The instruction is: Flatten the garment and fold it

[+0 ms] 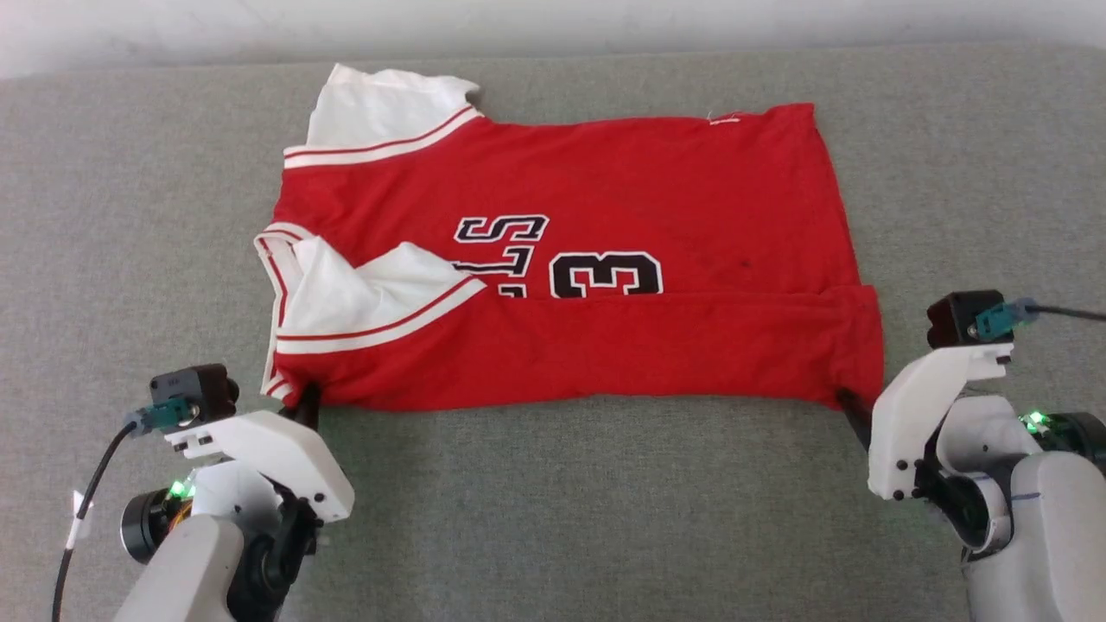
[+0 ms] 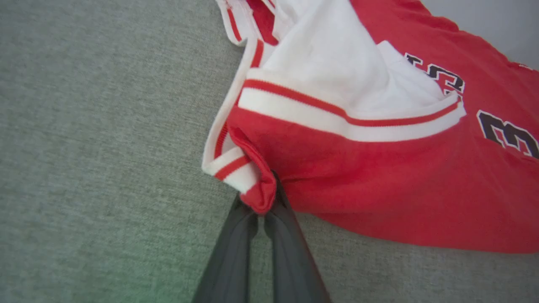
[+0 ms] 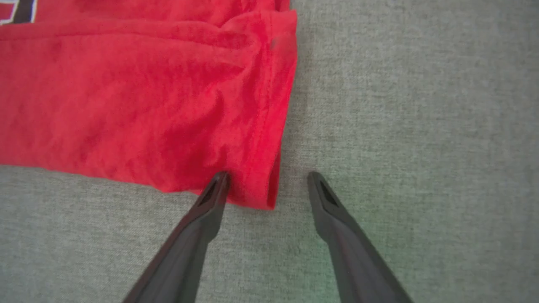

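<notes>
Clamping a near corner of the red, white-sleeved jersey T-shirt [image 1: 605, 173] in the left gripper [image 2: 265, 210]; straddling the other near corner with the right gripper [image 3: 268, 176] spread wide.

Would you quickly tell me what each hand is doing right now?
Left hand: shut on the garment's near corner.
Right hand: open, around its other near corner.

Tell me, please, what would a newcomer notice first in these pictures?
The red garment with white sleeves lies partly folded in the middle of the grey surface. At its near left corner the left gripper is shut on the cloth; at the near right corner the right gripper stands open.
</notes>
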`<state>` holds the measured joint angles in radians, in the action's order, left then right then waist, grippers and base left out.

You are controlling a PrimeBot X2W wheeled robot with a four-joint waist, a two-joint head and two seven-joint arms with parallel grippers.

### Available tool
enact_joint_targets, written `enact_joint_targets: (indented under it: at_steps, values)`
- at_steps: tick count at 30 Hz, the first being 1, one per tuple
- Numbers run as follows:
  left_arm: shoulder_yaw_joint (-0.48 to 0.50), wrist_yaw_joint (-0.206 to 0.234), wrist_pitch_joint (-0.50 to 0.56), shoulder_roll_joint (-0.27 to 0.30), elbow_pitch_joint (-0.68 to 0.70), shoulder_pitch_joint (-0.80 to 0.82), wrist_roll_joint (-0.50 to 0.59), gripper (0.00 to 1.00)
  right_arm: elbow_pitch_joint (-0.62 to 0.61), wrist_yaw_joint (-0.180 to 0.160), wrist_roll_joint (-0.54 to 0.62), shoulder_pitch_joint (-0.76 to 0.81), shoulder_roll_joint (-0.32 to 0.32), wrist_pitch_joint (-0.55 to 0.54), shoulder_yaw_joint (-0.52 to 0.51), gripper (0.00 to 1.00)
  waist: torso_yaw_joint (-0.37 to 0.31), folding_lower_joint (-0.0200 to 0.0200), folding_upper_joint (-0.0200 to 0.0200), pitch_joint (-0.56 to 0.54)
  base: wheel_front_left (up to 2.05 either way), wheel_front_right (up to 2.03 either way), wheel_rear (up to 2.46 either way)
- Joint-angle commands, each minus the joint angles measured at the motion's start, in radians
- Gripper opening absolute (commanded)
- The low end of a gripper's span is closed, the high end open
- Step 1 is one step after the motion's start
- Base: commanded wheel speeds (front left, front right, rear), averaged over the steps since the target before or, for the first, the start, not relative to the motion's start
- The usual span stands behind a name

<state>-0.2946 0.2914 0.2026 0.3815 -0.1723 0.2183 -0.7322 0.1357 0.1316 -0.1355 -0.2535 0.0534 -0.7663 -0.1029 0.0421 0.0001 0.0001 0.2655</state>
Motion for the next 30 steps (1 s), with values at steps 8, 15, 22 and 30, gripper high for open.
enact_joint_targets:
  at_steps: [8,15,22,30]
  values:
    - [-0.007,-0.015,-0.055,-0.008,-0.015,0.036,0.026,0.0,-0.046,-0.001,0.001,-0.017,-0.003,-0.125,0.014,0.0,0.017,-0.0001,-0.0001,0.026,0.0,0.0,0.0]
    - [-0.001,0.006,-0.174,0.018,-0.011,0.009,0.096,0.0,-0.14,-0.001,-0.006,0.023,-0.003,0.042,0.0,0.0,0.017,-0.0001,-0.0001,-0.023,0.0,0.0,0.0]
    - [-0.014,0.067,-0.114,0.07,0.098,-0.142,0.111,0.0,-0.289,-0.001,-0.034,0.19,-0.003,0.041,-0.017,0.0,0.008,-0.0001,-0.0001,-0.099,0.0,0.0,0.0]
    - [-0.031,0.153,0.055,0.127,0.294,-0.363,0.07,0.0,-0.402,-0.001,-0.067,0.395,-0.003,-0.071,-0.057,0.0,0.0,-0.0001,-0.0001,-0.134,0.0,0.0,0.0]
